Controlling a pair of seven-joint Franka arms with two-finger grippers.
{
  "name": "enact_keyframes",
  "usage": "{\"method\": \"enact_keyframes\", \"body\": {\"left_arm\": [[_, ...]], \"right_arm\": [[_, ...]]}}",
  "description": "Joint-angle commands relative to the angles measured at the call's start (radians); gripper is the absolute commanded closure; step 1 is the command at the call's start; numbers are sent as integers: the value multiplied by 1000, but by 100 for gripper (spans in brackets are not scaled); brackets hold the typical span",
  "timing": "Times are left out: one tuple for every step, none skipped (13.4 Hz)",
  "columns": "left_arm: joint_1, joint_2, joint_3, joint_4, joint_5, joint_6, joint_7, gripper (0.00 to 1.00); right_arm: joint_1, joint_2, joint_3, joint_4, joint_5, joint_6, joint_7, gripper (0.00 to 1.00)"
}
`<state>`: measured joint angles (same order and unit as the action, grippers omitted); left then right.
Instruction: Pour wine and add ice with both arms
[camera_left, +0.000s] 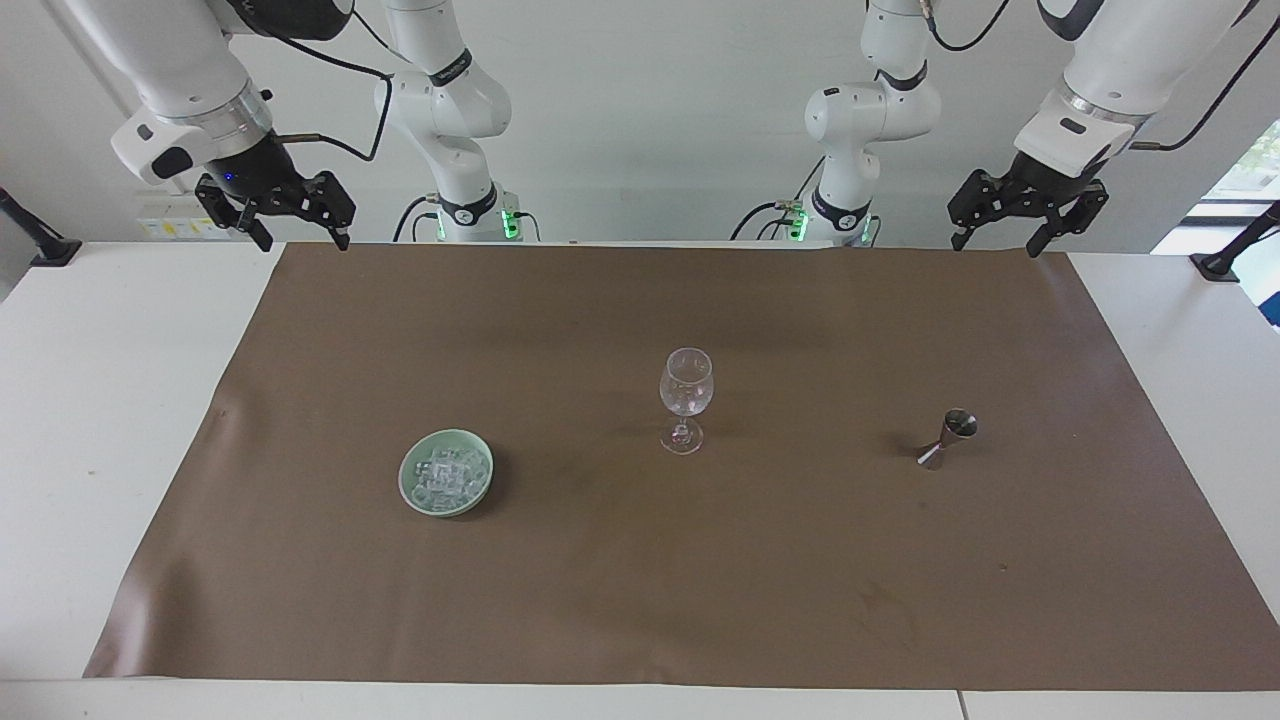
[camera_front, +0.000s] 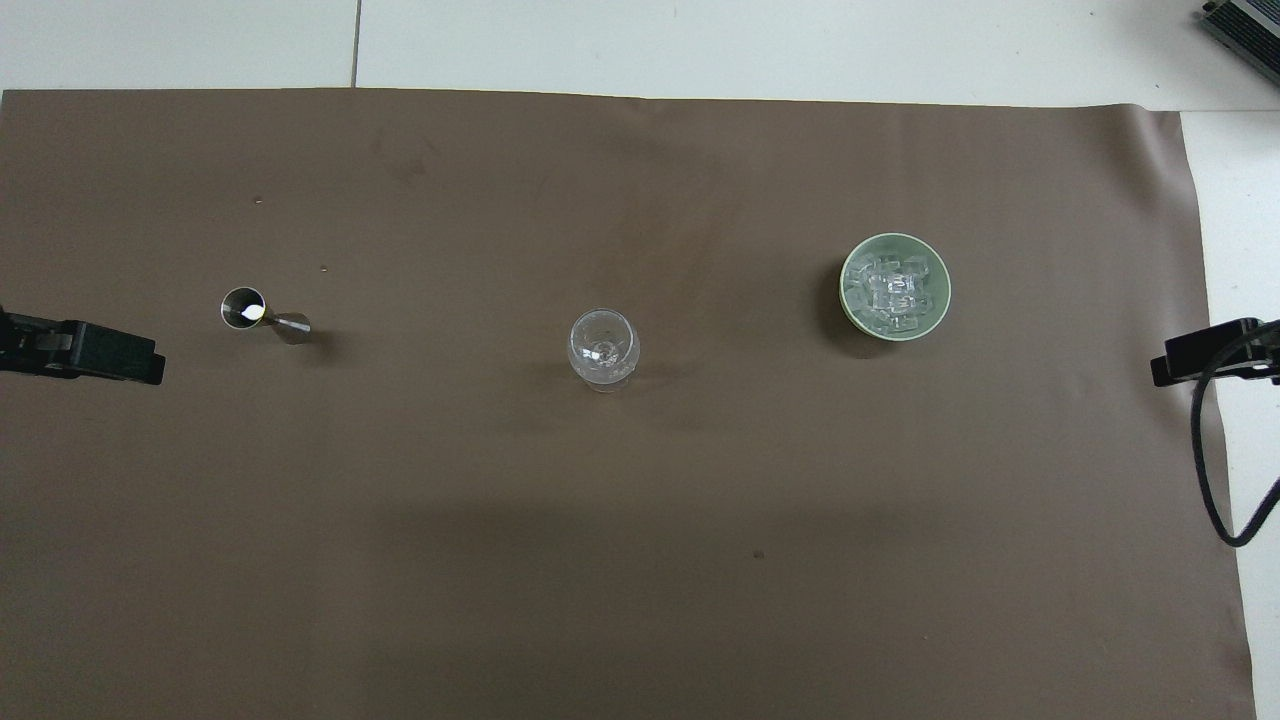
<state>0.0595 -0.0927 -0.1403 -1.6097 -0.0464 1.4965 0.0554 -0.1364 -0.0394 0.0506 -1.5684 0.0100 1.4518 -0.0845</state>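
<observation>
meanwhile both arms wait raised at opposite ends of the brown mat (camera_left: 640, 600) that covers the white worktop (camera_left: 100, 400). the left gripper (camera_left: 1028, 222) hangs near the middle of the mat's edge at the left arm's end, its jaws apart and holding nothing. the right gripper (camera_left: 290, 215) hangs near the middle of the edge at the right arm's end, its jaws likewise apart and empty. a clear wine glass (camera_left: 686, 410) stands upright near the middle of the mat. the ice (camera_left: 446, 476), a heap of small clear cubes, lies in a pale green dish (camera_left: 412, 490) toward the right arm's end, slightly farther from the robots than the glass. a small metal jigger (camera_left: 948, 438) stands toward the left arm's end, well apart from the glass.
</observation>
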Motion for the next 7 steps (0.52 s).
{"method": "enact_keyframes", "body": {"left_arm": [[-1, -12, 1, -9, -12, -2, -8, 0], [-1, -13, 1, -10, -13, -12, -6, 0], [0, -15, 1, -12, -12, -25, -3, 0], [2, -15, 4, -9, -12, -36, -5, 0], [9, -15, 5, -4, -13, -36, -11, 0], [11, -15, 8, -1, -13, -36, -11, 0], [8, -16, 8, -2, -13, -38, -11, 0]], "right_arm": [[-6, -11, 3, -4, 4, -5, -12, 0], [-6, -11, 3, -4, 4, -5, -12, 0], [-6, -11, 3, -4, 4, -5, -11, 0], [-6, -11, 3, -4, 4, -7, -12, 0], [-6, -11, 3, -4, 4, -5, -11, 0], [-6, -11, 3, -4, 4, -7, -12, 0], [-6, -11, 3, -4, 4, -7, -12, 0]]}}
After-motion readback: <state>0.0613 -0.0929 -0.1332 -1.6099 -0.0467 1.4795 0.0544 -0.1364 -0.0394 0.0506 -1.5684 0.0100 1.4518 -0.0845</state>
